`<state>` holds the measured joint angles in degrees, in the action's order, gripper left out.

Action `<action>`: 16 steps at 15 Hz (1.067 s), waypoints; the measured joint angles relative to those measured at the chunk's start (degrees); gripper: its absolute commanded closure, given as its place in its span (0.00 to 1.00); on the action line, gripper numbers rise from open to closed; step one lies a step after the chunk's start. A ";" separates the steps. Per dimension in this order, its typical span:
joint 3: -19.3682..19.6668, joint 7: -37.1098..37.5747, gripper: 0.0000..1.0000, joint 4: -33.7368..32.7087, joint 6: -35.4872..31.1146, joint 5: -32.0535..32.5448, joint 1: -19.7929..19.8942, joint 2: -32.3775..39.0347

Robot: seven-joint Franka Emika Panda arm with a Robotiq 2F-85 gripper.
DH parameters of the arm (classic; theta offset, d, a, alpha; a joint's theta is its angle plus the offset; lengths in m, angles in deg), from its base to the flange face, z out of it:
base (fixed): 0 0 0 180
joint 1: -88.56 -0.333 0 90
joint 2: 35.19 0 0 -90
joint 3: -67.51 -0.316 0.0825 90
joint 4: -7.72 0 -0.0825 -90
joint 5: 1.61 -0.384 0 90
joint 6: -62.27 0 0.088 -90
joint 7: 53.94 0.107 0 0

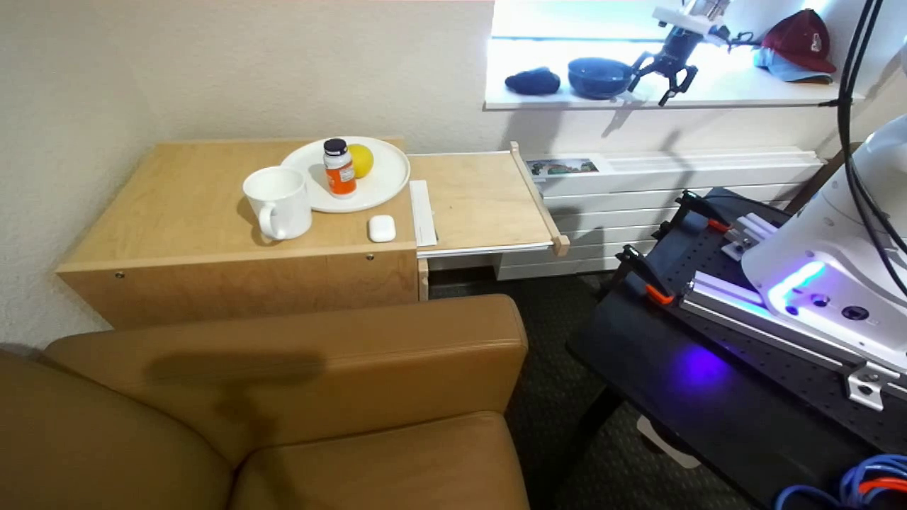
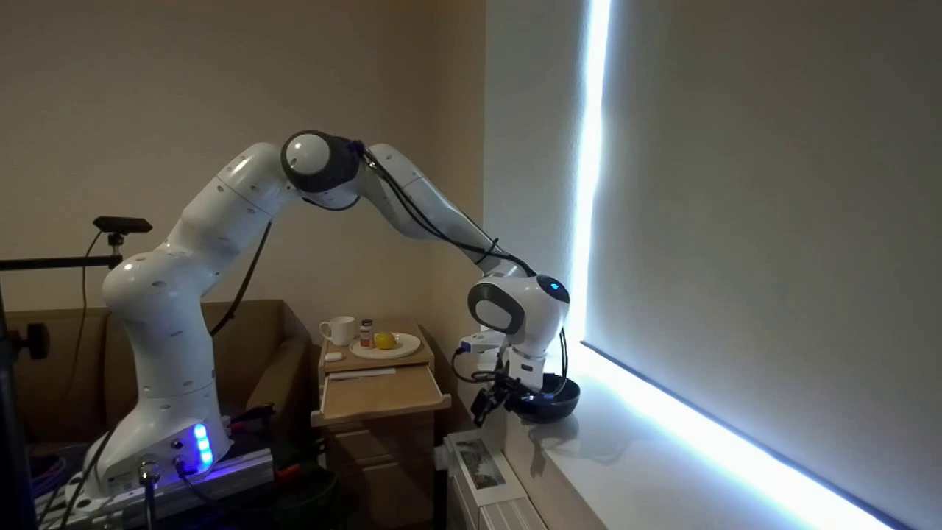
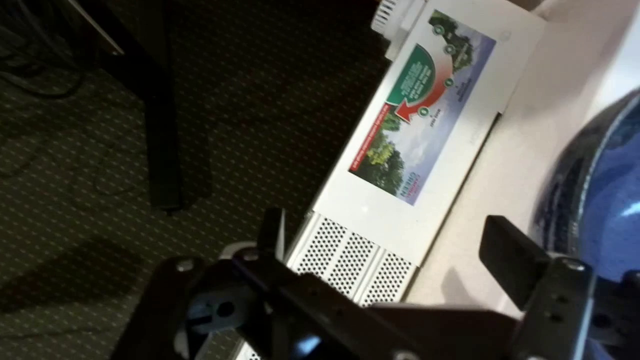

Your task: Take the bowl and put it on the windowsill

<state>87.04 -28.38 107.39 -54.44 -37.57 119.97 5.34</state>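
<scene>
The black two-fingered claw [image 1: 647,96] hangs at the front edge of the white windowsill surface [image 1: 737,88], its fingers [image 3: 512,260] spread apart. One of them stands just beside the round, dark-blue glazed bowl [image 1: 599,79]; whether they touch, I cannot tell. The bowl sits open side up on the windowsill, close to the front edge, outside the gap between the fingers. Nearer the left front corner, as an exterior view shows it, lies a dark-blue, soft-looking lump [image 1: 533,81], and near the right end a maroon baseball cap [image 1: 801,41]. Below the front edge runs a white perforated radiator [image 3: 380,225] bearing a colour-printed panel [image 3: 423,106]. Well apart from the claw stands a light-wood surface [image 1: 191,191]. Toward its far right corner a round white plate [image 1: 390,173] carries a yellow rounded fruit [image 1: 363,161] and a dark-capped orange-and-white bottle [image 1: 340,173]. A white mug [image 1: 280,198] stands nearer the near edge, and a small white rounded case [image 1: 382,229] lies by the near right corner.
</scene>
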 measured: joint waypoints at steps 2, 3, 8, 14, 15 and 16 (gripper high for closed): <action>-0.60 0.06 0.00 0.46 -5.06 -3.13 -0.42 1.08; -0.75 0.01 0.00 0.71 -6.44 -4.23 -0.57 1.33; -0.77 0.05 0.00 1.32 -8.12 -5.79 -0.86 1.20; -0.75 -0.04 0.00 1.17 -9.61 -8.18 -0.75 1.46; -0.75 -0.06 0.00 1.17 -9.99 -8.89 -0.75 1.61; -0.75 -0.09 0.00 1.17 -10.24 -9.45 -0.73 1.74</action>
<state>86.30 -28.47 108.56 -64.69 -47.02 119.25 7.07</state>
